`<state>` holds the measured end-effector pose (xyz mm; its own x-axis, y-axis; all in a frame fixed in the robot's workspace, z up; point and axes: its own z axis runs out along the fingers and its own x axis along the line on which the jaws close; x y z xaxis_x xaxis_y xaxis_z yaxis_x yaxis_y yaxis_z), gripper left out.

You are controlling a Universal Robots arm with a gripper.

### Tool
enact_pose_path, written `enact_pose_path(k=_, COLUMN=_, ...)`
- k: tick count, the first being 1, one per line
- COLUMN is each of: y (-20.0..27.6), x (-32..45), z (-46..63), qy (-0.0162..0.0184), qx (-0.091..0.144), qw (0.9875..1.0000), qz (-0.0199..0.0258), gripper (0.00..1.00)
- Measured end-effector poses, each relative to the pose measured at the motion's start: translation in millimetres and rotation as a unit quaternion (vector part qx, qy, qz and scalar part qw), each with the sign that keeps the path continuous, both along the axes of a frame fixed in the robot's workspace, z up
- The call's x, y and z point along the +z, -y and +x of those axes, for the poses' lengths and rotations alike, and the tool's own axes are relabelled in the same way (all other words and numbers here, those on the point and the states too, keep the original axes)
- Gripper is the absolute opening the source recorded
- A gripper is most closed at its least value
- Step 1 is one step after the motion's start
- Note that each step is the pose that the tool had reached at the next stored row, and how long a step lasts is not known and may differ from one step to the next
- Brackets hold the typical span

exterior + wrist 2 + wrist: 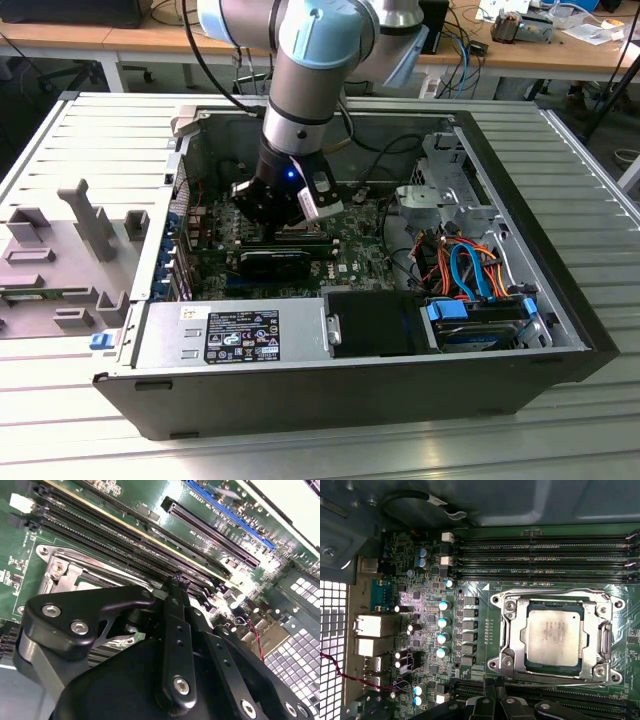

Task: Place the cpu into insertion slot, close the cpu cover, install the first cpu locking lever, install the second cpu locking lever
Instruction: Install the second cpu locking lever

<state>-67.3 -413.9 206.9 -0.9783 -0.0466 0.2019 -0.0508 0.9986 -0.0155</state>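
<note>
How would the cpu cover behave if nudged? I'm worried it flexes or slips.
The cpu cover looks like thin sheet metal with a big cut-out around the cpu, so probably light and somewhat springy. Its bare metal seems smooth, likely slippery. It lies flat over the insertion slot, so it should not roll.

Around the insertion slot [555, 637]: one cpu [554, 634] inside, one cpu cover [520, 630] over its rim, four long black memory slots [540, 557] beside one edge, five blue-topped capacitors [442, 622] off another edge. One gripper [176, 586].
</note>
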Motion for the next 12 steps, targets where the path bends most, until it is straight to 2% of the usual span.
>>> enact_pose_path(k=2, y=-2.3, x=-0.6, z=-0.6, qy=0.0, qx=0.005, qw=1.0, qz=0.0001, gripper=0.11)
enact_pose_path(k=6, y=-2.4, x=-4.6, z=-1.0, qy=-0.0003, qx=0.01, qw=0.9999, qz=-0.0004, gripper=0.11)
enact_pose_path(k=8, y=-2.8, x=-6.6, z=-1.9, qy=0.0001, qx=0.012, qw=0.9999, qz=0.0013, gripper=0.11)
enact_pose_path(k=12, y=-3.3, x=-4.2, z=-5.0, qy=0.0019, qx=0.015, qw=0.9999, qz=0.0013, gripper=0.11)
